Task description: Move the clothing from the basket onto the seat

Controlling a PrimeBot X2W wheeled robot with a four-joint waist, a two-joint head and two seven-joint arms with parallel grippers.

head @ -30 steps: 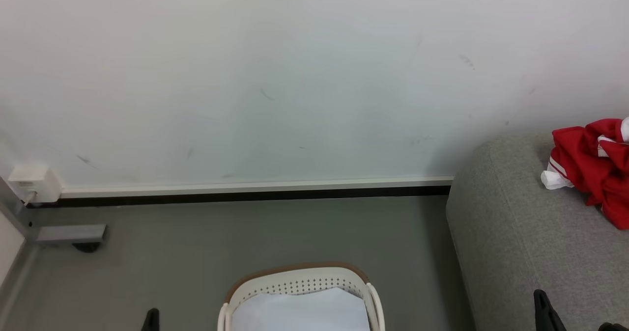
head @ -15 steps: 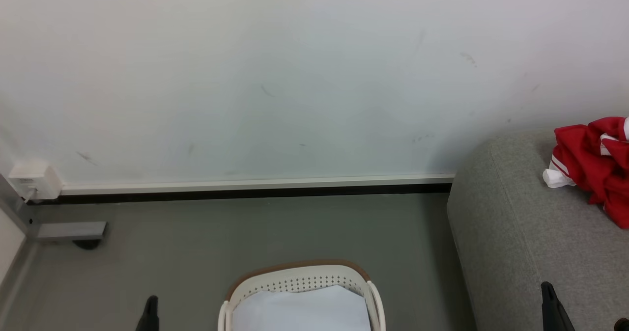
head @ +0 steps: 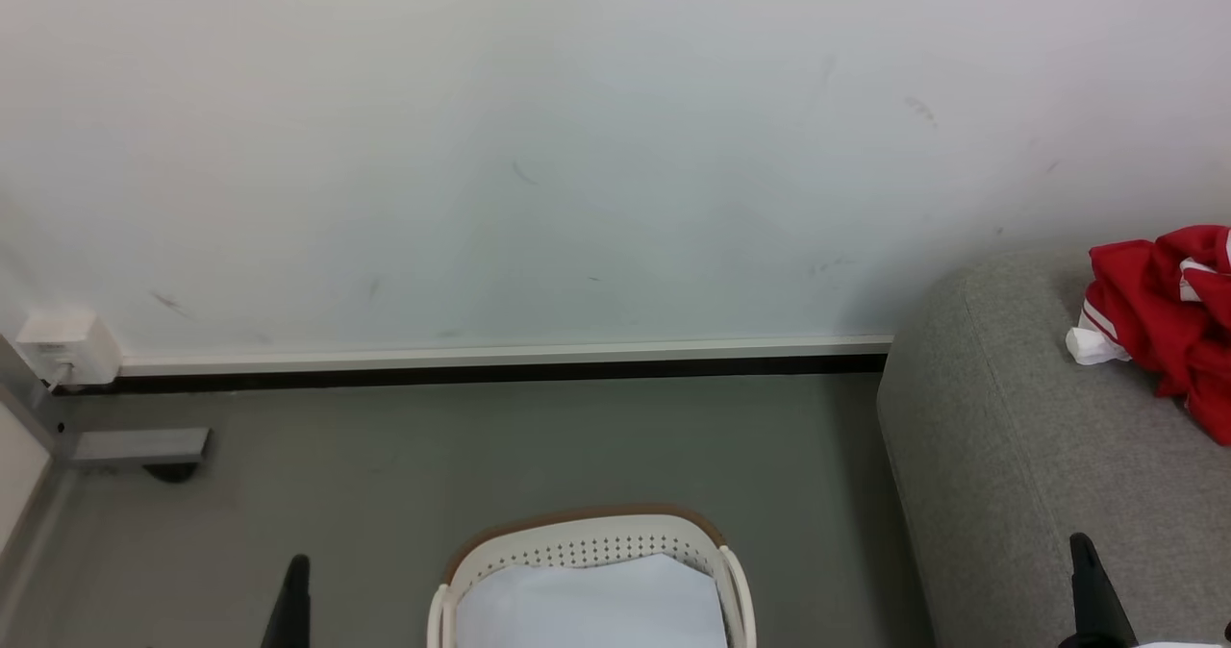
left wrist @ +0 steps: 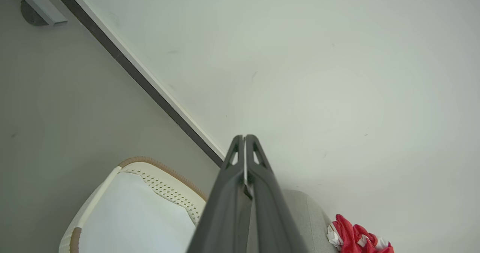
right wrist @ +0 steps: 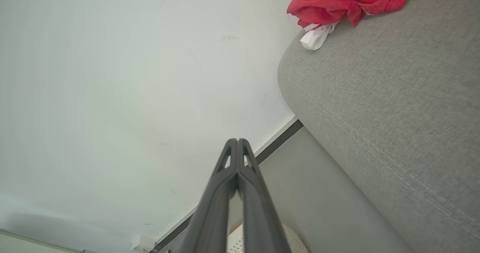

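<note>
Right gripper (right wrist: 237,142), jaws pressed together and empty, sits nearer than left gripper (left wrist: 244,137), likewise closed, to clothing (head: 1154,311) heaped far right on seat (head: 1010,456); basket (head: 587,531) with sheet (head: 587,605) near centre, between them.

I see the clothing (head: 1144,292) bright red, its white trim crossed by thin red stripes; the seat (head: 1010,475) is a plain grey weave. The basket (head: 587,552) is cream-white with rows of small round holes and a brown rim band, and the sheet (head: 591,608) is plain white.
</note>
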